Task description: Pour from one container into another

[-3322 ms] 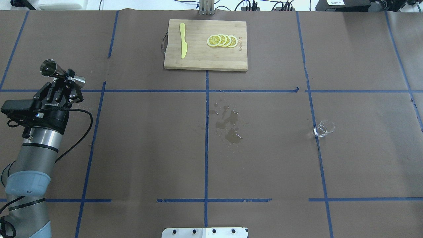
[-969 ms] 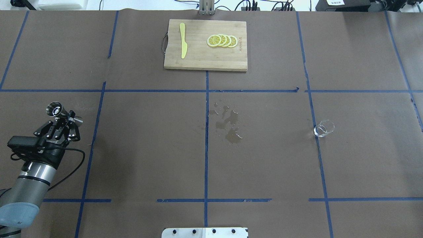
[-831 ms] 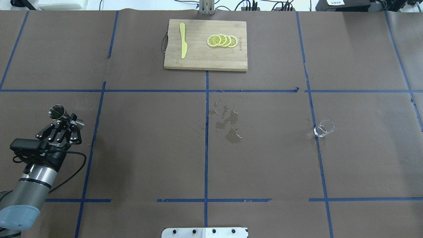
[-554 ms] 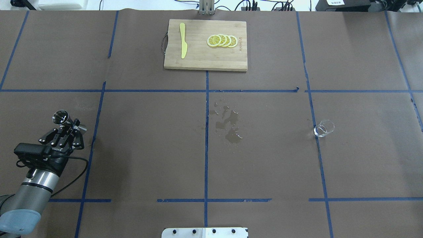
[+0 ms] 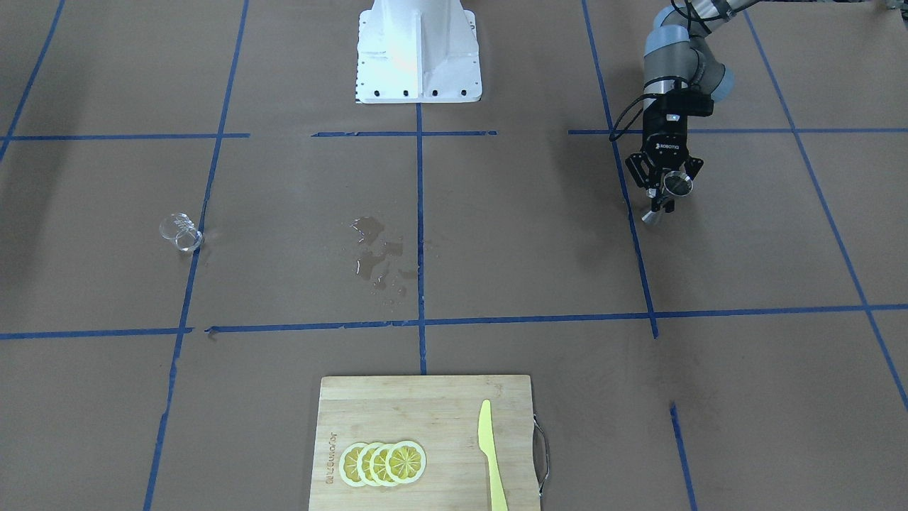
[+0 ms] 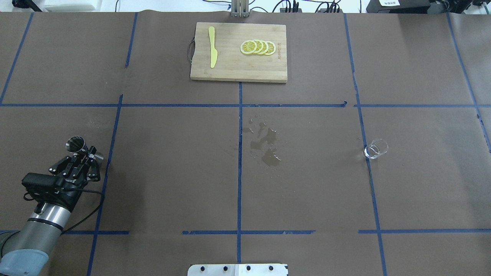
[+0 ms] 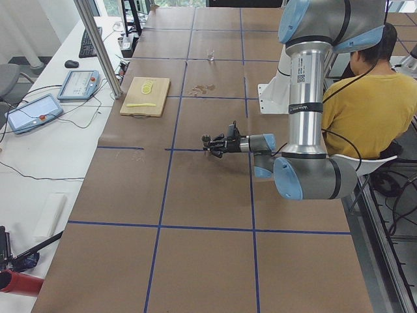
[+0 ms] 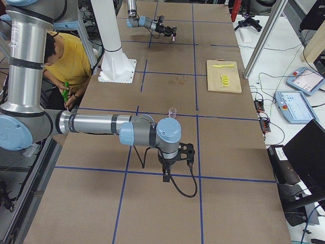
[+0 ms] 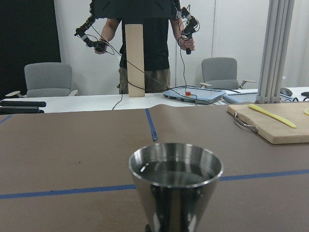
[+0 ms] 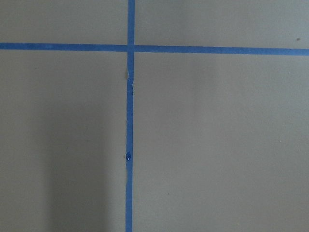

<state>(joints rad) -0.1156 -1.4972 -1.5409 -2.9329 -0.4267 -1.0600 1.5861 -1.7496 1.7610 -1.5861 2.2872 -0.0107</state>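
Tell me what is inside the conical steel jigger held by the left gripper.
Inside the conical steel jigger in the left gripper, the left wrist view shows what looks like liquid, dark and shiny, below the rim. The steel wall hides its depth and the bottom.

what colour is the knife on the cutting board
Pale yellow knife, on the wooden cutting board; shows best in the overhead exterior view.

Mid-frame, my black left gripper (image 7: 213,142) clasps a small steel jigger (image 7: 206,138) over the brown paper-covered table (image 7: 195,195). A pale wooden cutting board (image 7: 144,96) lies upper left; a small clear glass cup (image 7: 210,57) stands top centre.
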